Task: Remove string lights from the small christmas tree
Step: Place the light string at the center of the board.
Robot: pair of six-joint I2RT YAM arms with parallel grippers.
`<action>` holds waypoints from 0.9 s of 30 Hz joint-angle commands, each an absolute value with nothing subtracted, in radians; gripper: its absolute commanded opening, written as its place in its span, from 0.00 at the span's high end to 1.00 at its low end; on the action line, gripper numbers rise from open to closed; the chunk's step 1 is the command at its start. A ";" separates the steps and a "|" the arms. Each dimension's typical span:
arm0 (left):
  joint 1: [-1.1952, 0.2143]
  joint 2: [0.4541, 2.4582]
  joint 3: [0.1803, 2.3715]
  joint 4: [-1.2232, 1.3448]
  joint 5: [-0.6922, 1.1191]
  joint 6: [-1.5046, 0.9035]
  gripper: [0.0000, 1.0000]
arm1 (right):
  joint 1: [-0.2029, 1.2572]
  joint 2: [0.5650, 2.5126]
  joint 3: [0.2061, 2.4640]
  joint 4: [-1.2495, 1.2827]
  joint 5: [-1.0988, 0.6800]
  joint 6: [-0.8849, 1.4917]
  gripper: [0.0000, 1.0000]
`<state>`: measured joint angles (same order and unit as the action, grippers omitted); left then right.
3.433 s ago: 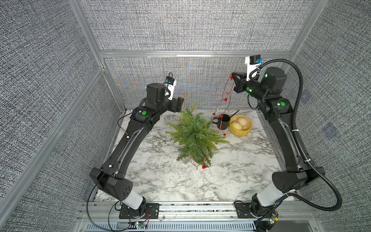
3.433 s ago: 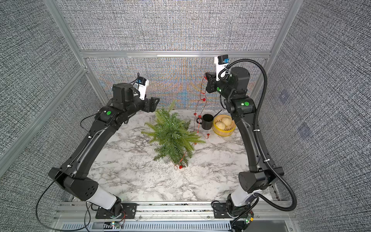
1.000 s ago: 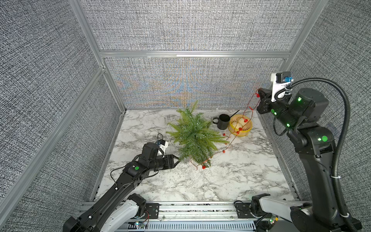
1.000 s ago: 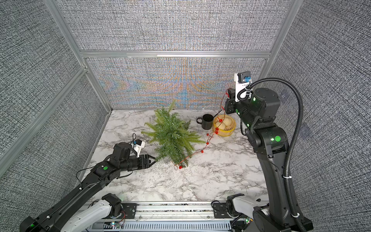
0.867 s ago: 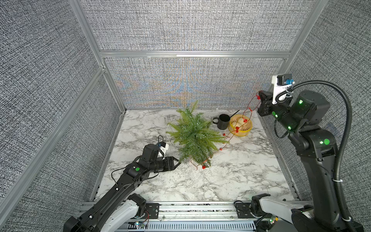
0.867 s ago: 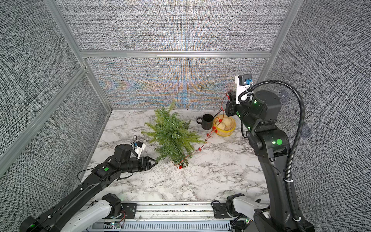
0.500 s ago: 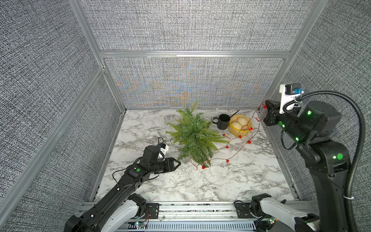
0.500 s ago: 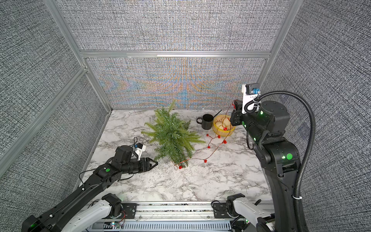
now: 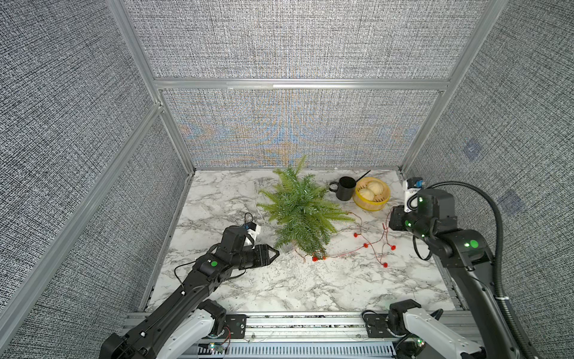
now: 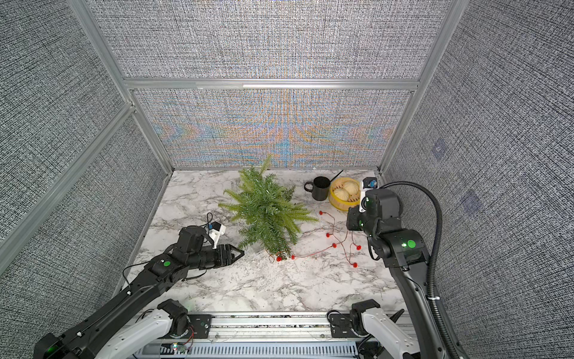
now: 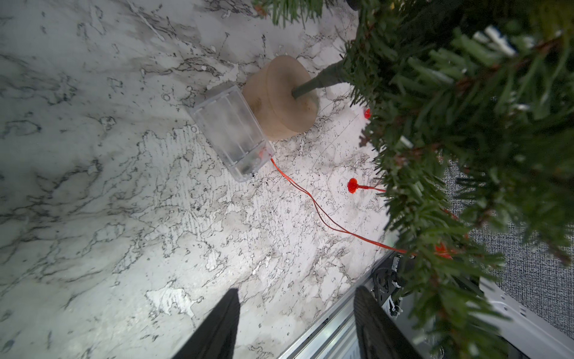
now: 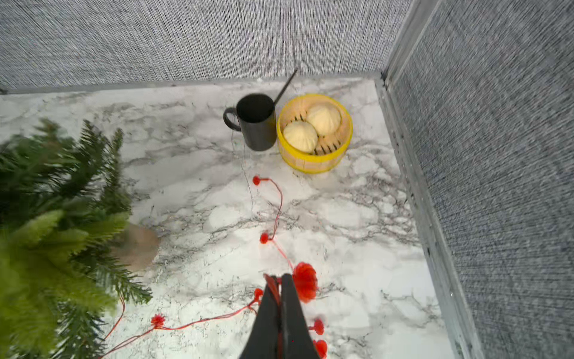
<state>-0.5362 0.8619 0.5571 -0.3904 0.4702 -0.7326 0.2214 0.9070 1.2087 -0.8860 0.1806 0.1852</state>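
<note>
Most of the string lights lie on the surface right of the small christmas tree; our right gripper pinches them, left gripper half-open, empty. We should pull slowly, steadying the tree.

Left hand low, jaws apart; right hand tightly closed
</note>
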 commanded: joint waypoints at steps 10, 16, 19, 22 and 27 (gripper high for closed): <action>-0.537 0.861 0.554 -0.347 0.458 -0.725 0.41 | 0.221 0.970 0.956 -0.720 0.100 0.318 1.00; -0.536 0.867 0.557 -0.341 0.451 -0.719 0.41 | 0.221 1.022 0.874 -0.649 0.057 0.359 1.00; -0.537 0.882 0.563 -0.334 0.457 -0.715 0.41 | 0.222 1.063 0.808 -0.581 0.008 0.390 1.00; -0.537 0.885 0.570 -0.334 0.456 -0.712 0.41 | 0.221 1.118 0.757 -0.528 -0.029 0.409 1.00; -0.537 0.871 0.568 -0.333 0.438 -0.714 0.41 | 0.221 1.196 0.713 -0.454 -0.041 0.415 1.00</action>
